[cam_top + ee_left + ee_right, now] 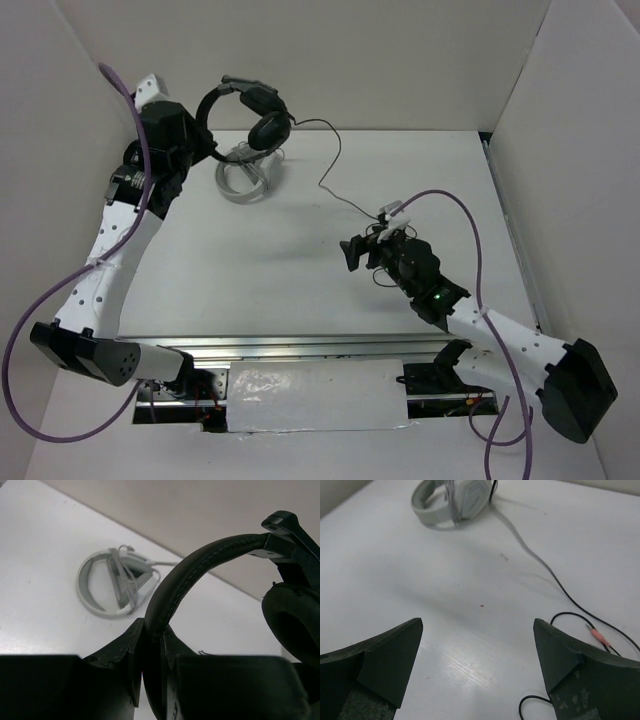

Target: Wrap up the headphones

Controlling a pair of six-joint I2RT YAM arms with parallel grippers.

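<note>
The black headphones (250, 105) hang in the air at the back left, high above the grey-white headphones (245, 175). My left gripper (207, 128) is shut on their padded headband (200, 565), which runs up from between the jaws to one round earcup (295, 620). The thin black cable (330, 165) drops from the earcups and trails across the table to its pink plug (600, 637). My right gripper (352, 253) hovers over mid-table, open and holding nothing (477, 630), with the cable's end loops (560, 587) beside its right finger.
White walls close in the white table (250, 270) at the back and on both sides. The grey-white headphones lie on the table under the black ones. A metal rail runs along the near edge.
</note>
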